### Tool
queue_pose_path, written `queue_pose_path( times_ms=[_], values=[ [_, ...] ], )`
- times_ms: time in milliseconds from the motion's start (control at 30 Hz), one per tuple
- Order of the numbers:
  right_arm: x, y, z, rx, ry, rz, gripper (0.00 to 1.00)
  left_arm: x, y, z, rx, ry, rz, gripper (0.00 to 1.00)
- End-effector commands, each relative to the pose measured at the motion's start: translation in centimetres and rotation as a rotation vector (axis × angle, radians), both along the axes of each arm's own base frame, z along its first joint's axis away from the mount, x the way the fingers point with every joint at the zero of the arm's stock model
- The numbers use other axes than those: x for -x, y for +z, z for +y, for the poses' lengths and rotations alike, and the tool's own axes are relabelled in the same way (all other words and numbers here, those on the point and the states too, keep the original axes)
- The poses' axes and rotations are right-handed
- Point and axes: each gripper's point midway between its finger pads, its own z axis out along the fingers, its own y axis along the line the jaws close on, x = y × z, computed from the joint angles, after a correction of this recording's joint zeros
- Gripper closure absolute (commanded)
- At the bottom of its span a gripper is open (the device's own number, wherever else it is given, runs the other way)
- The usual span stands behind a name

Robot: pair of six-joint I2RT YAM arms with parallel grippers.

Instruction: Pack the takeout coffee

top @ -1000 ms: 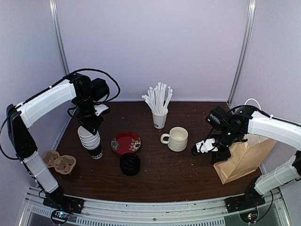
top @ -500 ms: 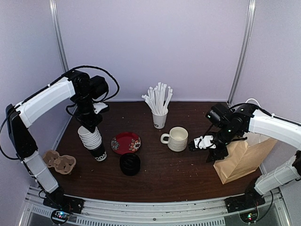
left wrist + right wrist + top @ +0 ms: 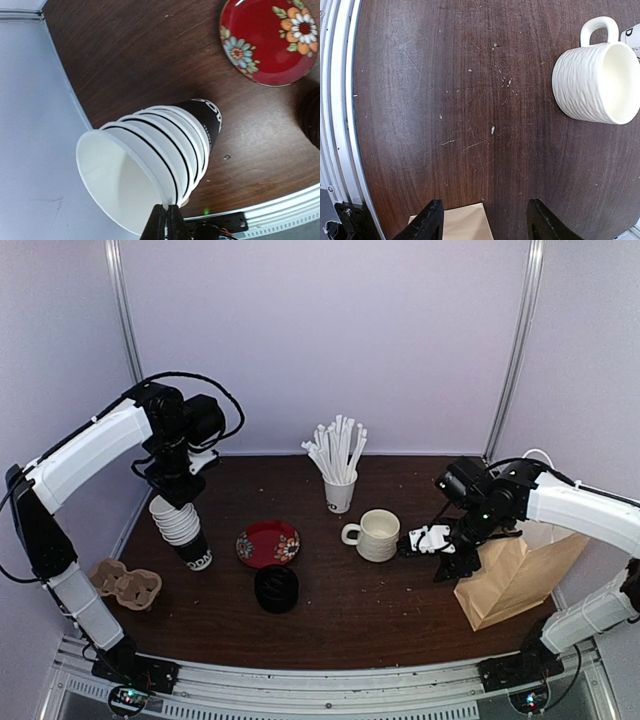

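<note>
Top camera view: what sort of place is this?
Likely a robotics lab cell staged as a coffee counter: robot arms bolted to a table inside plain walls, with stacked paper cups, straws and a paper bag.

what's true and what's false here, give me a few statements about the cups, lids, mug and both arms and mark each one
1. The left jaws are shut on the rim of the stack of paper cups. True.
2. The right jaws hold the mug. False: they stand open and empty, and the mug sits apart from them on the table.
3. A cup stands on the red plate. False: the plate is bare.
4. The cup carrier holds nothing. True.
5. The black lids are fitted on the cups. False: they sit in their own stack on the table, in front of the plate.
</note>
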Motion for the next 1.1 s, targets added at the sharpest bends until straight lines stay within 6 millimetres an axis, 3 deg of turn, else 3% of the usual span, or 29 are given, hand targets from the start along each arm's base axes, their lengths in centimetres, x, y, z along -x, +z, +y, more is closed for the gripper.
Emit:
queue_pose_path(
  times_ms=[0,133,233,367,467,500,600,633,733,867,1000,1067],
  values=[
    [-0.7,1.1,1.2,-0.052,-0.015,-0.016,0.40,-1.4,0.8,3.1,-0.181,0.033,-0.110,1.00],
    [-0.6,1.2,1.3,-0.060,-0.016,-0.014,0.40,-1.2,-0.6,1.5,-0.098,0.016,-0.065,1.00],
    [-0.6,1.2,1.4,-0.067,-0.021,-0.016,0.40,-2.1,-0.1,3.5,-0.240,0.049,-0.108,1.00],
    [-0.6,1.4,1.5,-0.072,-0.021,-0.018,0.40,-2.4,-0.7,3.1,-0.224,0.056,-0.094,1.00],
    [-0.5,1.5,1.5,-0.080,-0.021,-0.020,0.40,-2.1,-1.5,-0.7,0.043,0.032,-0.056,1.00],
    [-0.5,1.6,1.6,-0.086,-0.022,-0.020,0.40,-2.6,-0.7,-0.1,0.018,0.048,-0.111,1.00],
    [-0.4,1.5,1.8,-0.094,-0.021,-0.014,0.40,-3.7,1.3,5.5,-0.374,0.114,-0.178,1.00],
    [-0.3,1.5,1.8,-0.094,-0.021,-0.013,0.40,-3.5,1.3,6.2,-0.419,0.128,-0.160,1.00],
    [-0.3,1.4,1.8,-0.087,-0.020,-0.011,0.40,-3.0,-0.9,2.9,-0.162,0.099,-0.098,1.00],
    [-0.3,1.5,2.1,-0.095,-0.020,-0.015,0.40,-3.0,0.2,3.9,-0.204,0.136,-0.141,1.00],
    [-0.2,1.5,2.2,-0.097,-0.018,-0.006,0.40,-2.7,0.5,3.4,-0.162,0.127,-0.130,1.00],
    [-0.3,1.6,2.3,-0.097,-0.016,-0.008,0.40,-2.5,1.8,3.4,-0.146,0.137,-0.149,1.00]
  ],
)
